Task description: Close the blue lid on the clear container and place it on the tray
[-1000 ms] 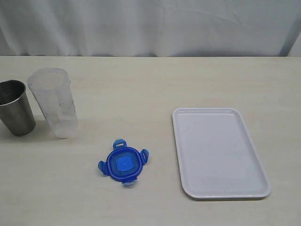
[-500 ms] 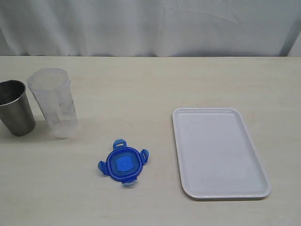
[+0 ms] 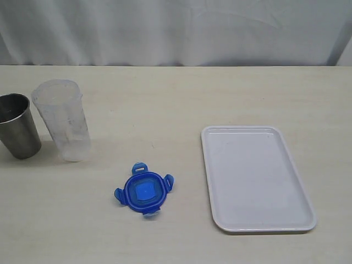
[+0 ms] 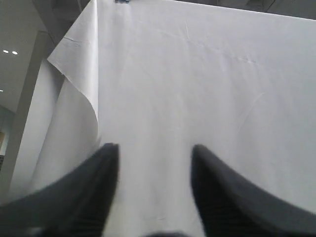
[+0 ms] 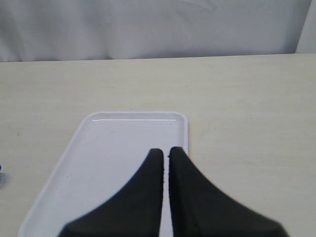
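The blue lid [image 3: 144, 190] lies flat on the table, in front of and to the right of the clear container [image 3: 62, 120], which stands upright and uncovered at the left. The white tray [image 3: 256, 177] rests empty on the right. Neither gripper shows in the exterior view. In the left wrist view my left gripper [image 4: 155, 150] is open with nothing between its dark fingers, facing only the white curtain. In the right wrist view my right gripper [image 5: 165, 152] is shut with nothing in it, hovering above the tray [image 5: 113, 148].
A shiny steel cup [image 3: 18, 126] stands just left of the clear container. A white curtain [image 3: 176, 30] hangs behind the table's far edge. Bare tabletop lies between the lid and the tray.
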Action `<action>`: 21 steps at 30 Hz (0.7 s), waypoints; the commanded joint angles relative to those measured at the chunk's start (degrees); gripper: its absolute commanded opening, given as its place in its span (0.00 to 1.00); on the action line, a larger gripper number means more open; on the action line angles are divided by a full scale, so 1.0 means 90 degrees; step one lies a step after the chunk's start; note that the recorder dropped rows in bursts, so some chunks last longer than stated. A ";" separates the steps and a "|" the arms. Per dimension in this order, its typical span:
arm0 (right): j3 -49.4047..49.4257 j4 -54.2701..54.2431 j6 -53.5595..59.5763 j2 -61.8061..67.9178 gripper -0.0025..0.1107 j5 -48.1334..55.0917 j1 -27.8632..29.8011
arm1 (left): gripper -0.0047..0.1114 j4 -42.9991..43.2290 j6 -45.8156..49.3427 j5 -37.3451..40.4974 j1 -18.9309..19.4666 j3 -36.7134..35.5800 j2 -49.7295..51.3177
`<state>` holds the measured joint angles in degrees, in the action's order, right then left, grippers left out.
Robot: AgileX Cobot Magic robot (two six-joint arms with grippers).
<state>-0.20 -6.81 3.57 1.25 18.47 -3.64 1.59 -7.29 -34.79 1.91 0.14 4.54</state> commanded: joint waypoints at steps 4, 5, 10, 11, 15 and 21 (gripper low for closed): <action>0.0022 0.0004 -0.0010 0.0003 0.06 -0.0023 0.0034 | 0.81 0.0025 0.0318 -0.0711 0.0012 -0.0015 0.1825; 0.0022 0.0004 -0.0010 0.0003 0.06 -0.0023 0.0034 | 0.81 0.0025 0.0397 -0.0792 0.0012 -0.0015 0.2171; 0.0022 0.0004 -0.0010 0.0003 0.06 -0.0023 0.0034 | 0.81 -0.0131 0.0810 -0.1744 0.0012 -0.0015 0.4010; 0.0022 0.0004 -0.0010 0.0003 0.06 -0.0023 0.0034 | 0.81 -0.0131 0.0810 -0.1846 0.0012 -0.0015 0.4287; 0.0022 0.0004 -0.0010 0.0003 0.06 -0.0023 -0.0005 | 0.81 -0.0016 0.0991 -0.2793 0.0012 -0.0015 0.6003; 0.0022 0.0004 -0.0010 0.0003 0.06 -0.0023 -0.0011 | 0.81 -0.0016 0.1041 -0.3870 0.0012 0.0191 0.7719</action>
<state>-0.20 -6.81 3.57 1.25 18.47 -3.64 1.32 1.51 -67.10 1.91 0.74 69.03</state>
